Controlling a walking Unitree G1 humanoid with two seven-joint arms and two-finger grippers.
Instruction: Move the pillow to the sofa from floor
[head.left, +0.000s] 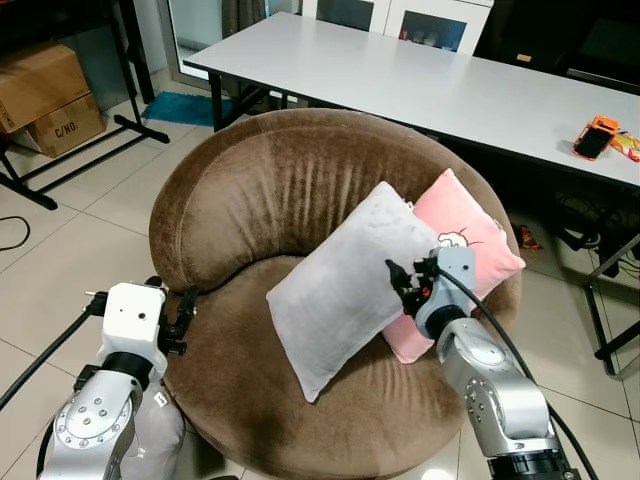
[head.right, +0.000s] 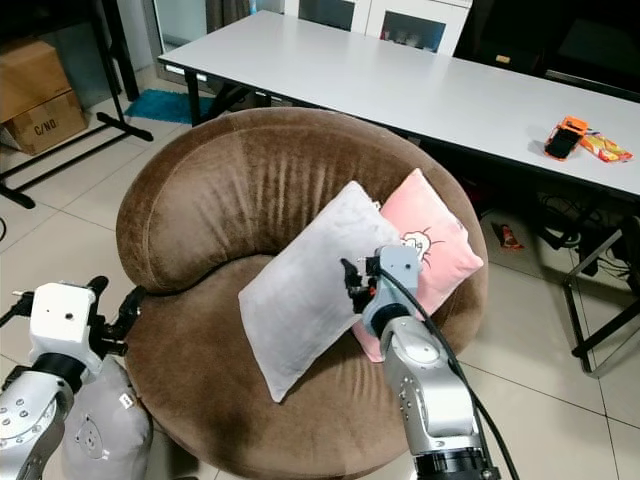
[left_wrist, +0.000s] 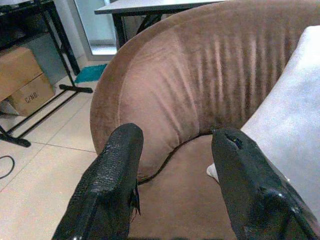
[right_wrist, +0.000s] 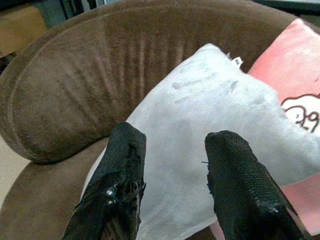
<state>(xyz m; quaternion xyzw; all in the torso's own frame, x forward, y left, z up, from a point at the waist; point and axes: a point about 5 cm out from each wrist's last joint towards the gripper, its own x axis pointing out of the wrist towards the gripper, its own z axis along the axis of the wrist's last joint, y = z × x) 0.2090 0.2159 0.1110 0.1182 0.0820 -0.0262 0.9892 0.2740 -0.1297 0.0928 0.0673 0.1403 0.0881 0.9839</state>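
A grey pillow (head.left: 340, 285) leans on the seat of the round brown sofa (head.left: 280, 180), partly covering a pink pillow (head.left: 465, 230) with a cartoon print. My right gripper (head.left: 405, 278) is open just over the grey pillow's right edge; its fingers (right_wrist: 122, 165) hold nothing. A second grey pillow (head.right: 105, 425) lies on the floor tiles against the sofa's left side, under my left arm. My left gripper (head.left: 175, 302) is open at the sofa's left rim, with its fingers (left_wrist: 117, 160) empty and pointing at the backrest.
A long white table (head.left: 450, 90) stands behind the sofa, with an orange object (head.left: 596, 137) on its right end. Cardboard boxes (head.left: 45, 95) and a black stand's legs (head.left: 80, 160) are at the far left. A teal mat (head.left: 185, 107) lies beyond.
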